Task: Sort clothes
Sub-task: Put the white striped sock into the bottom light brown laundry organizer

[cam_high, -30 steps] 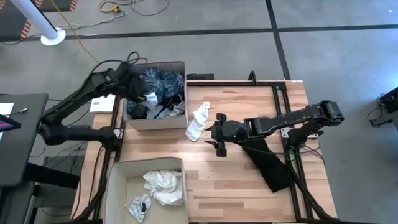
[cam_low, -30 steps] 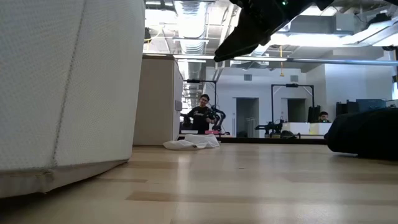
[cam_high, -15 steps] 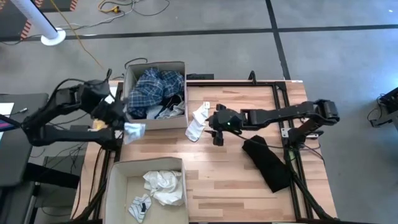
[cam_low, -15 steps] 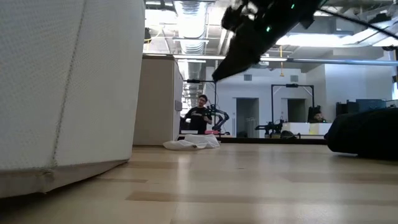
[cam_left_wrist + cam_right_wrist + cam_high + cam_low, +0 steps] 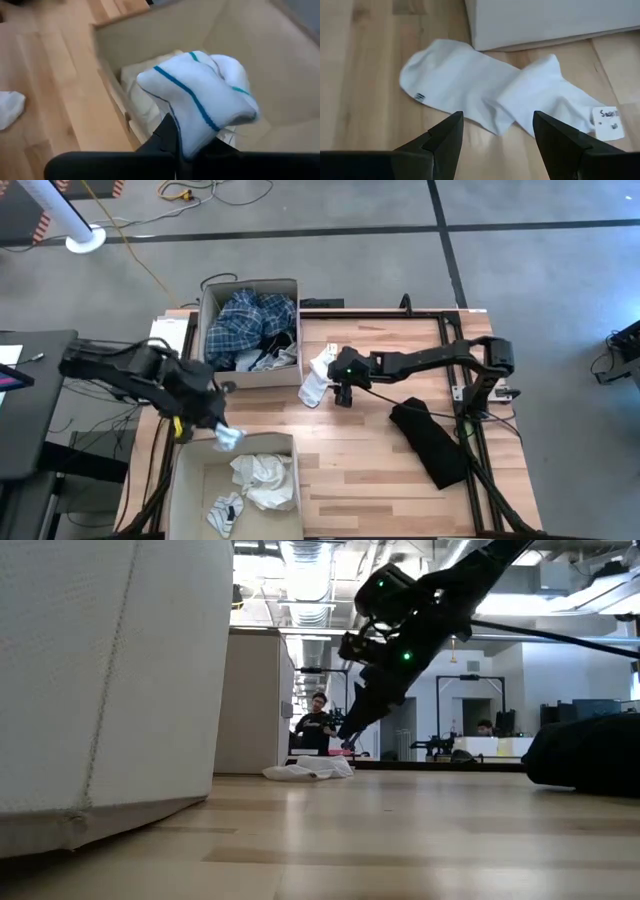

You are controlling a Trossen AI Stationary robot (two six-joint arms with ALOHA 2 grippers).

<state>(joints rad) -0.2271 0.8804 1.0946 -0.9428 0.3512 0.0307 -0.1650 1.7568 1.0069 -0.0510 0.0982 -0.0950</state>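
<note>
Nearest the camera side of the table sat the near box [image 5: 186, 470], a tan carton already holding crumpled white garments [image 5: 262, 480]. Right over its far rim hung the left gripper [image 5: 222, 432], clamped on a white sock with blue stripes [image 5: 200, 100] — the wrist view showed the sock bunched between the fingers with the open box directly beyond it. That one looked a release away from being sorted.

Further out, on bare wood, lay a black garment [image 5: 430, 442] toward the right edge, untouched, close beside the right arm.

Then the one that mattered — a white sock [image 5: 495, 95] lying flat on the table [image 5: 400, 480] just beside the far box [image 5: 250, 376], touching or nearly touching its wall. The right gripper [image 5: 342, 392] hovered just to the sock's right, fingers [image 5: 445, 137] spread wide. In the wrist view the sock lay straight ahead of the spread fingers, its long axis running across the gap rather than along it, with a small tag at one end. The right arm was plainly the nearer; a short reach leftward and down looked like all it needed.

Farthest off, the far box brimmed with blue plaid clothing [image 5: 250, 318].
</note>
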